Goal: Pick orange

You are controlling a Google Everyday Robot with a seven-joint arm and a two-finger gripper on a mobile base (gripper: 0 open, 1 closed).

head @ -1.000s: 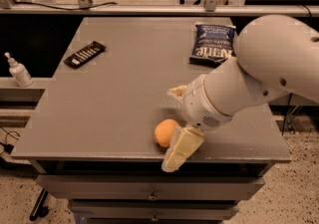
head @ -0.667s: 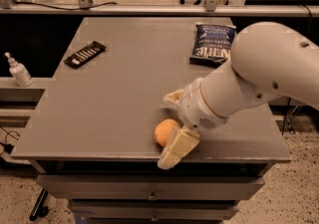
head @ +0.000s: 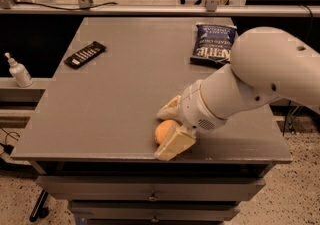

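Note:
The orange [head: 163,131] is a small round fruit near the table's front edge, right of centre. My gripper [head: 160,136] comes in from the right on a thick white arm [head: 260,76]. Its two cream fingers bracket the orange: one finger [head: 169,110] lies at its far side, the other [head: 173,145] at its near side and partly covers it. The fingers are still closing on the orange, which still rests on the grey table [head: 110,104].
A blue chip bag [head: 212,43] lies at the back right, partly behind my arm. A black wrapped snack bar lies at the back left. A white pump bottle [head: 19,71] stands on a ledge left of the table. Drawers sit below the table front.
The two fingers have drawn together around the orange and are still closing. The arm has shifted slightly left and lower. The orange has stayed in place.

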